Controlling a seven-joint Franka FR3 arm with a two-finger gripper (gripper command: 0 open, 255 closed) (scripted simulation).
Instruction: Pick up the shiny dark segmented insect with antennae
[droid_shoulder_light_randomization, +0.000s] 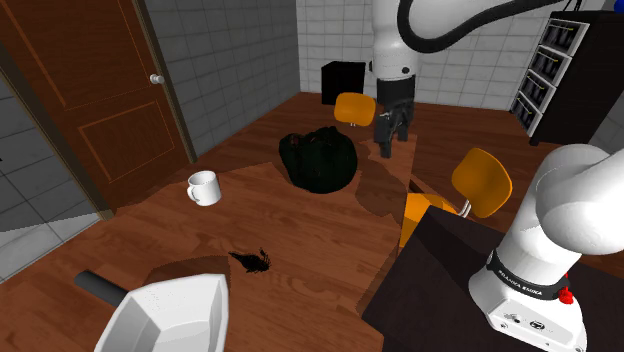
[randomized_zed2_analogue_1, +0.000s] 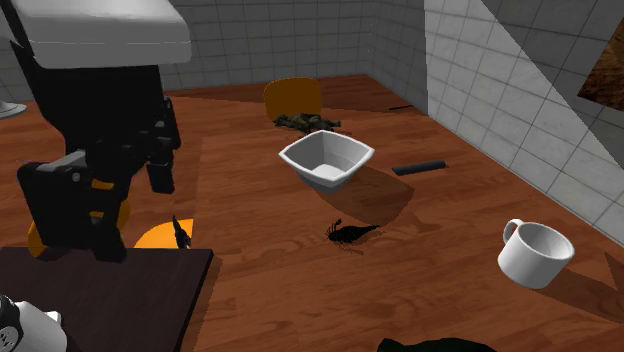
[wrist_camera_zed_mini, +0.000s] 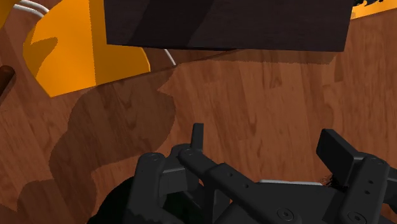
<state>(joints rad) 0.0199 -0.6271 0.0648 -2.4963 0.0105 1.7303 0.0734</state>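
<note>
My claw (droid_shoulder_light_randomization: 392, 135) hangs high over the middle of the counter (droid_shoulder_light_randomization: 300, 235). In the wrist view its two fingers (wrist_camera_zed_mini: 198, 137) stand apart with nothing between them. The insect (droid_shoulder_light_randomization: 252, 261) lies flat on the wood, well apart from the claw, toward the shoulder view's lower left. It is just beside the white bowl (droid_shoulder_light_randomization: 170, 310), on the side that faces the mug (droid_shoulder_light_randomization: 203, 186). A dark heap (droid_shoulder_light_randomization: 320, 160) sits off to one side, so I think the way from the claw to the insect is clear. The body of the insect seems to run across the shoulder view, from left to right. I judge the fingers should close across this axis, but the legs are too small for me to read.
</note>
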